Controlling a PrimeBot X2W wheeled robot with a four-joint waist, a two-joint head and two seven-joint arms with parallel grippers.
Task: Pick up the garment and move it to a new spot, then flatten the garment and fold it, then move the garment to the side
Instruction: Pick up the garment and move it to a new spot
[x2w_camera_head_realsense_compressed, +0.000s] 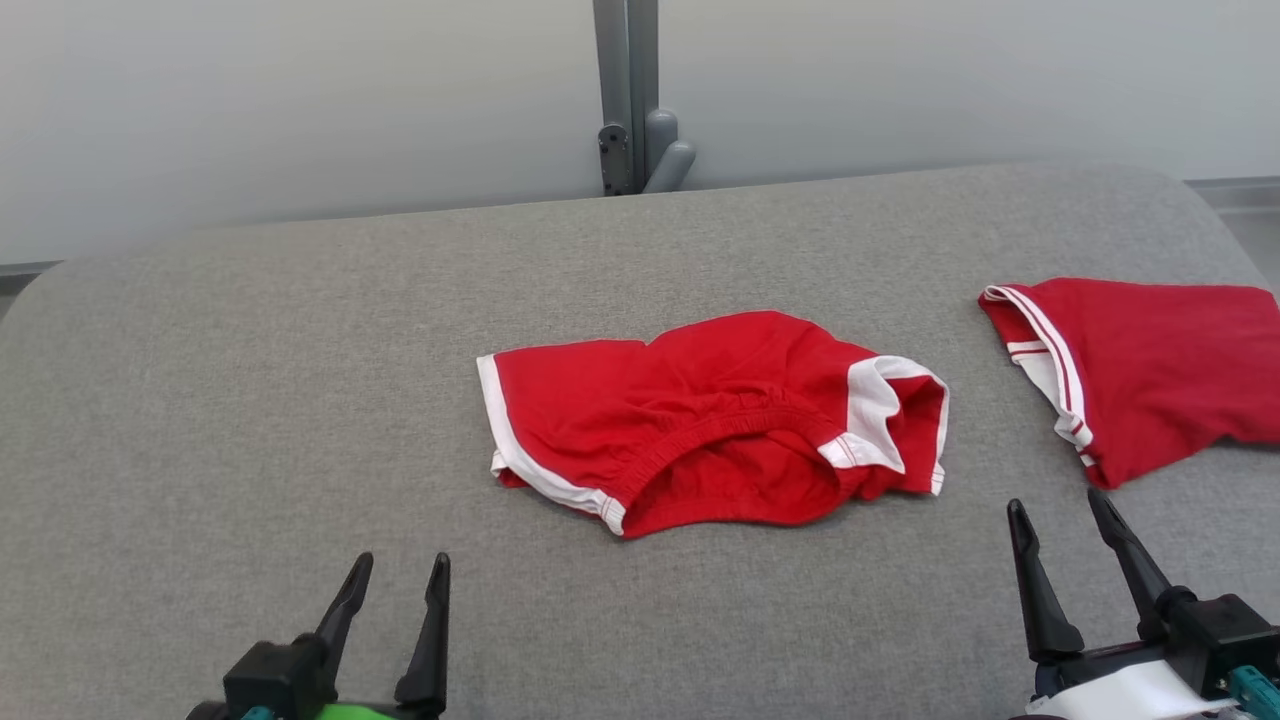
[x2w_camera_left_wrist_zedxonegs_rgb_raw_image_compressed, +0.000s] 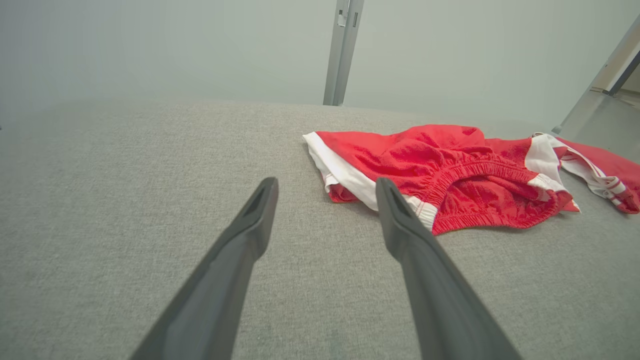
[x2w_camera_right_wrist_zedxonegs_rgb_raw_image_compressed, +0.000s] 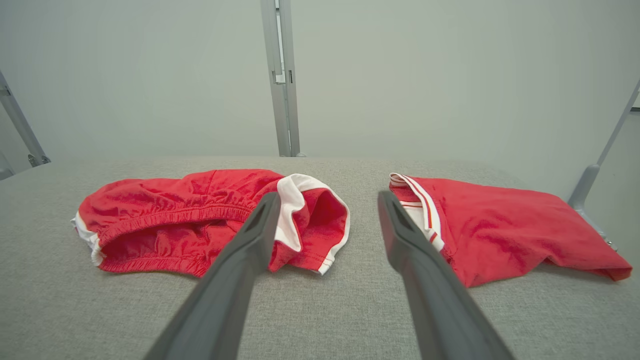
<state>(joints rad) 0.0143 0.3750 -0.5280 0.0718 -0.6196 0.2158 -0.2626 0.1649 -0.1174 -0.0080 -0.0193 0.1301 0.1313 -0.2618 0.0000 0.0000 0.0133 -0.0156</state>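
On the grey fabric-covered worktop (x2w_camera_head_realsense_compressed: 250, 400), near its middle and slightly toward the right edge: red shorts (x2w_camera_head_realsense_compressed: 700, 420) with white trim, crumpled rather than flat. Elastic waistband gaping toward the near edge; 1 white-bordered leg hem lying toward the left edge, the other leg opening bunched and partly turned up toward the right edge. Against the right edge, well apart from the red shorts: the other red garment (x2w_camera_head_realsense_compressed: 1160, 370), trimmed in white and red stripes along its left side, lying fairly flat and running out past the side of the head view. Low by the near-left corner: left gripper (x2w_camera_head_realsense_compressed: 401, 560), 2 long dark fingers spread wide with nothing between them, tips pointing toward the far edge and stopping short of the shorts, no cloth touched. In the left wrist view, bare grey fabric between those fingers, the white-bordered hem just beyond the right-hand fingertip. Low by the near-right corner: right gripper (x2w_camera_head_realsense_compressed: 1055, 500), fingers likewise spread wide and empty, aimed at the bare strip of worktop between the 2 garments, tips near the closest corner of the other red garment. Hovering or resting on the surface: hovering, for both grippers. Beyond the far edge: a pale wall (x2w_camera_head_realsense_compressed: 300, 100) and 1 upright grey post (x2w_camera_head_realsense_compressed: 625, 90) behind the middle of that edge.
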